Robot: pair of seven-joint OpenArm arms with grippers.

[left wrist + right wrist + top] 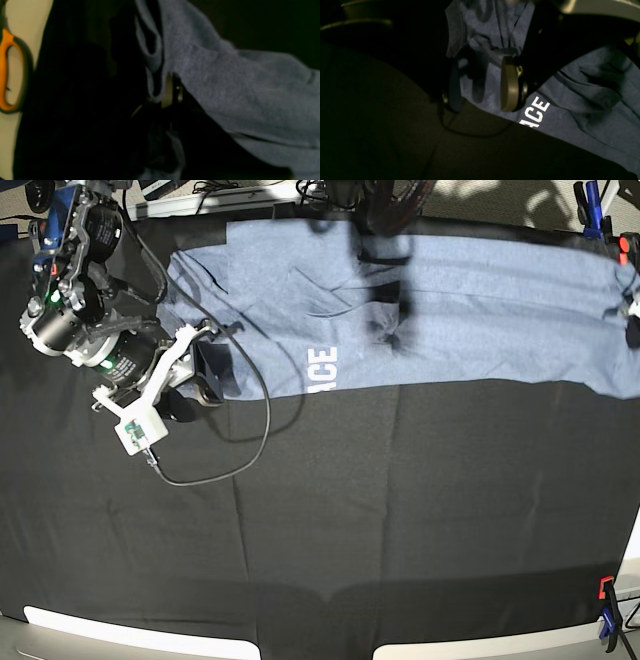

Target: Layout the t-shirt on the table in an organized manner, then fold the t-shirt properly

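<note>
Both hands at t-shirt (470,310) | left hand (163,93) pinching edge | right hand (482,82) hovering part open above it

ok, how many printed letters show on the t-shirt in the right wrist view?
3: A, C, E, white, in a row at the t-shirt edge beside the right gripper. More may be folded under.

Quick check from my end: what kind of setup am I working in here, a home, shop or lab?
Most likely a robotics lab bench. The table is draped in black cloth held by a clamp at its edge, a cable from the right gripper's camera loops above it, and only the t-shirt is laid out.
</note>
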